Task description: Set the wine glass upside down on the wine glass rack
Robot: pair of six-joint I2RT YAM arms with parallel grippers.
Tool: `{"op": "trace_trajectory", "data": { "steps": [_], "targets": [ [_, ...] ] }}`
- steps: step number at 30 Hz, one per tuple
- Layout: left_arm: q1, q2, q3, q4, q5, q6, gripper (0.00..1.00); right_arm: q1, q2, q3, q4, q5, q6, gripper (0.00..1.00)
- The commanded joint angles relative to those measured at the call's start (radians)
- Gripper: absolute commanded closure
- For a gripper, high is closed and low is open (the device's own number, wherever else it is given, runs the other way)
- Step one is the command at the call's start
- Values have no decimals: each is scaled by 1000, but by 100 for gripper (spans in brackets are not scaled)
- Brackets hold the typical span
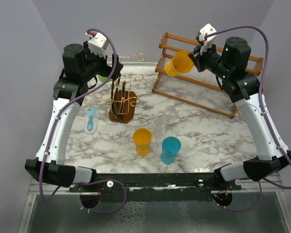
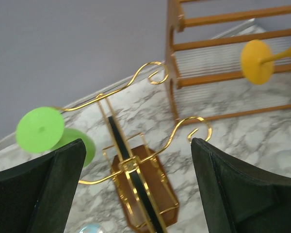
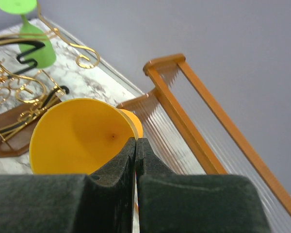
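Where the arm bases sit at the bottom of the top view, the marble table (image 1: 208,141) begins at its near edge, and a broad patch of bare marble shows at lower right. Just beyond that edge an orange cup (image 1: 142,137) and a blue cup (image 1: 171,145) stand close together at lower centre, with two clear glasses (image 1: 160,124) just behind them and a blue spoon-like utensil on a small clear tray lying toward the left edge. Further back, left of centre, stands the wine glass rack (image 1: 122,99), thin gold wire with scroll-ended arms on a small dark wooden base. A green glass (image 2: 40,129) hangs on it foot up at its far left, while the curled arms on the right carry nothing. The left gripper (image 2: 136,145) hovers above the rack, its fingers spread wide and holding nothing. At the upper right, above the wooden slatted rack (image 1: 203,77) along the table's far edge, the right gripper (image 3: 136,143) is closed tight, pinching the rim of the wine glass (image 1: 180,63). That glass is opaque yellow with a wide conical bowl and a round foot. It is held in the air, tilted roughly on its side with the foot pointing toward the gold rack, well apart from it. A grey wall (image 3: 208,34) closes the scene behind.
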Motion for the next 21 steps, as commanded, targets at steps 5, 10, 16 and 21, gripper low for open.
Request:
{"op": "trace_trajectory", "data": {
  "steps": [5, 10, 16, 21],
  "targets": [
    [-24, 89, 7, 306, 376, -506, 15, -4, 22, 115, 69, -239, 154, 99],
    [-46, 155, -2, 397, 428, -658, 17, -4, 45, 152, 82, -337, 231, 99],
    [-79, 194, -38, 478, 473, -758, 19, -4, 56, 163, 91, -391, 278, 99],
    [-91, 215, -42, 448, 472, -762, 30, -5, 54, 162, 96, -402, 291, 99]
  ]
}}
